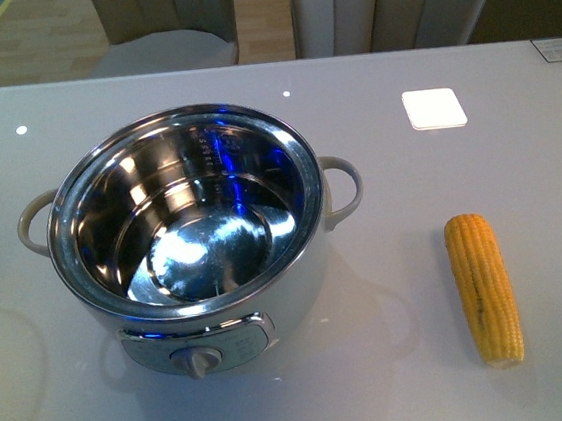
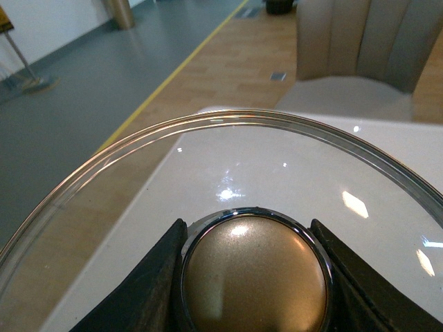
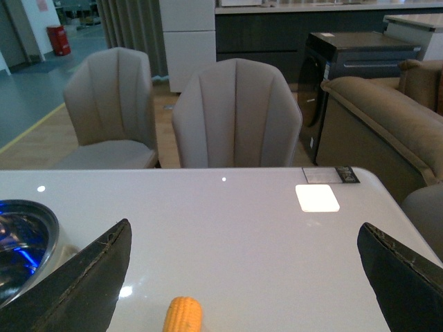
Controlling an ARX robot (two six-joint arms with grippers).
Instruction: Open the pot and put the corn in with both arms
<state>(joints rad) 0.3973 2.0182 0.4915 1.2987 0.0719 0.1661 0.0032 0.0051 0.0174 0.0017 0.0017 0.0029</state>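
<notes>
The pot (image 1: 188, 230) stands uncovered left of centre on the white table, its steel bowl empty and its control knob (image 1: 198, 360) facing me. The corn (image 1: 483, 288) lies lengthwise on the table to its right. Neither arm shows in the front view. In the left wrist view my left gripper (image 2: 248, 225) is shut on the round knob (image 2: 255, 277) of the glass lid (image 2: 228, 119), near a table corner. My right gripper (image 3: 246, 235) is open wide, with the corn's tip (image 3: 183, 315) below and between its fingers (image 3: 97, 270) and the pot's rim (image 3: 21, 235) to one side.
A flat white square (image 1: 434, 108) lies at the back right of the table. Beige chairs (image 3: 235, 114) stand behind the far edge, and a brown sofa (image 3: 374, 131) is off to the right. The floor shows past the table corner (image 2: 201, 114) under the lid.
</notes>
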